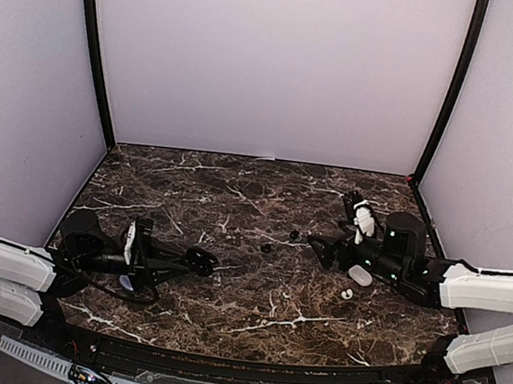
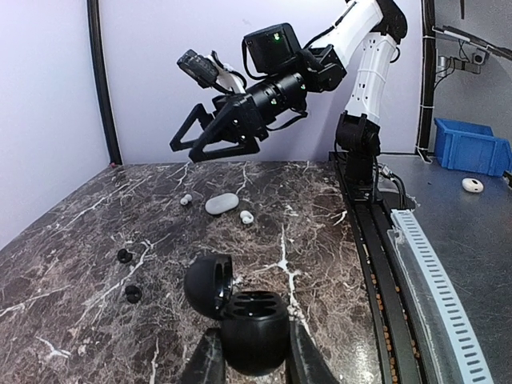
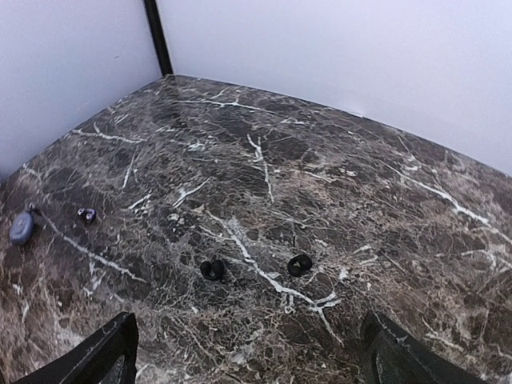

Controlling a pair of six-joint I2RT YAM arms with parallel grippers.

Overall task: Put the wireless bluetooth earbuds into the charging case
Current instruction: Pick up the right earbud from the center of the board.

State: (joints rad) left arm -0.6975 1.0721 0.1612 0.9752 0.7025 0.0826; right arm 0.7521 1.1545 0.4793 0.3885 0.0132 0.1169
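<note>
My left gripper [image 2: 256, 354] is shut on a round black charging case [image 2: 254, 326] with its lid [image 2: 208, 285] flipped open and both wells empty; from above the case [image 1: 199, 261] sits left of centre. Two black earbuds [image 3: 212, 270] [image 3: 299, 265] lie on the marble between the arms, ahead of my right gripper [image 3: 252, 370]. That gripper hovers open above them with nothing between its fingers, and the top view shows it [image 1: 322, 250] right of the buds [image 1: 266, 247] [image 1: 294, 234]. A white case [image 2: 222, 203] lies shut with two white earbuds [image 2: 246, 217] [image 2: 186, 199] beside it.
A small blue oval object [image 3: 22, 228] and a tiny dark piece [image 3: 86, 214] lie near the left arm. White walls enclose the marble table [image 1: 237, 199] on three sides. Past the table's edge are a cable rail [image 2: 432, 280] and a blue bin [image 2: 468, 148].
</note>
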